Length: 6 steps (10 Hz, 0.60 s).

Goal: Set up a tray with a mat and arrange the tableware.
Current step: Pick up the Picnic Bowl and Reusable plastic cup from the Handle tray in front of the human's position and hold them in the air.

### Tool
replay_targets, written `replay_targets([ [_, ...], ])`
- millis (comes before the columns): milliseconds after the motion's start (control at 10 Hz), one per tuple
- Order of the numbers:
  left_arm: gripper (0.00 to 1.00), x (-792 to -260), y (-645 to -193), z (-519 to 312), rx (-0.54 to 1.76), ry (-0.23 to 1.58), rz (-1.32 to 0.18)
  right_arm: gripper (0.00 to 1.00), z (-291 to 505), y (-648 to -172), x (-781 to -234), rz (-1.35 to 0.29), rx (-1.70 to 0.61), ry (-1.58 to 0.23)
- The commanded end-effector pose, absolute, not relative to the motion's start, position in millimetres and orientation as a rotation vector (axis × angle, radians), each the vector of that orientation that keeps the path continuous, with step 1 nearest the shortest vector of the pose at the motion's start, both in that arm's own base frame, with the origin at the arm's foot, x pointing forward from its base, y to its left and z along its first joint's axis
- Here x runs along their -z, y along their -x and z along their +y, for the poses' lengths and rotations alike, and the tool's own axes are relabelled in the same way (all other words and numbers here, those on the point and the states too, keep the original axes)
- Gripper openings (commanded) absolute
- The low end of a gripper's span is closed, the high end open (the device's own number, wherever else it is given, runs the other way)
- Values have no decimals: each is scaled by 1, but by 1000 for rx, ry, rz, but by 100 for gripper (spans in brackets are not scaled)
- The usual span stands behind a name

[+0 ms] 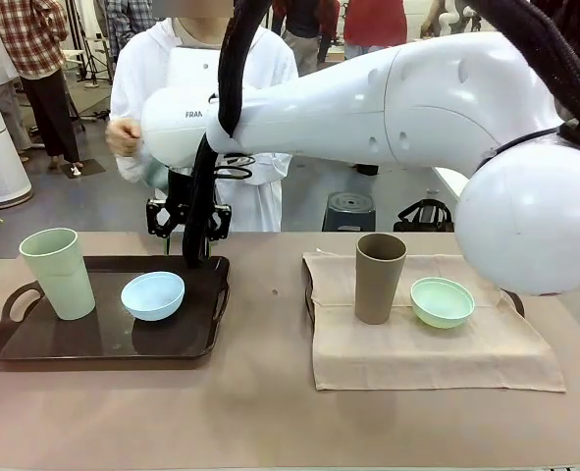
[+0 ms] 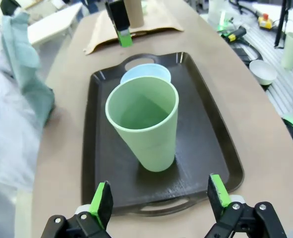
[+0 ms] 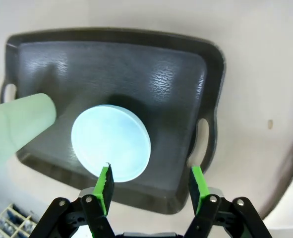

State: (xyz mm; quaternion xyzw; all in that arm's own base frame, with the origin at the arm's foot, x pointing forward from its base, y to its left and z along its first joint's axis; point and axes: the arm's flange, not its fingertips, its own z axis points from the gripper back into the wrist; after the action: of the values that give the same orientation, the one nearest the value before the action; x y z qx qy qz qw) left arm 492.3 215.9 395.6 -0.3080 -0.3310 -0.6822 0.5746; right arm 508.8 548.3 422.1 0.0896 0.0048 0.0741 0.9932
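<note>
Beige mat [image 1: 427,348] on the robot's right half of the counter [image 1: 270,412] already carries the brown tumbler [image 1: 380,278], standing upright, with the mint green bowl [image 1: 442,301] just beside it. Dark edges showing from under the cloth suggest a second tray [image 1: 308,291] beneath, so that setting looks finished.

On the other half, the dark tray [image 1: 103,334] has no mat. The pale green tumbler [image 1: 59,273] and the light blue bowl [image 1: 153,294] sit straight on its bare floor, near each other but apart.

The right gripper [image 3: 150,173] has reached across the middle and hangs above this tray. Its fingers are spread partway and pinch nothing, and one of them lines up with the blue bowl's rim below. The left gripper [image 2: 159,183] looks down on the green tumbler with its fingers spread wide, also empty.

The person at the far side has a teal cloth [image 2: 25,74] hanging by their sleeve, possibly the missing mat.

By my reading the job is roughly half done. What remains is to clear the bowl and tumbler off the bare tray, lay a mat and set both back.
</note>
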Motion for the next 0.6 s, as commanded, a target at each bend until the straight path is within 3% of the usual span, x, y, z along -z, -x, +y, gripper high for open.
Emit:
replay_targets([
  [0,100,-378,-493,211,1562,740,-772,78,559,-513,-418,-20,-117,-154],
  [500,100,-344,-509,188,1498,818,-796,78,572,-515,-392,34,-150,-164],
])
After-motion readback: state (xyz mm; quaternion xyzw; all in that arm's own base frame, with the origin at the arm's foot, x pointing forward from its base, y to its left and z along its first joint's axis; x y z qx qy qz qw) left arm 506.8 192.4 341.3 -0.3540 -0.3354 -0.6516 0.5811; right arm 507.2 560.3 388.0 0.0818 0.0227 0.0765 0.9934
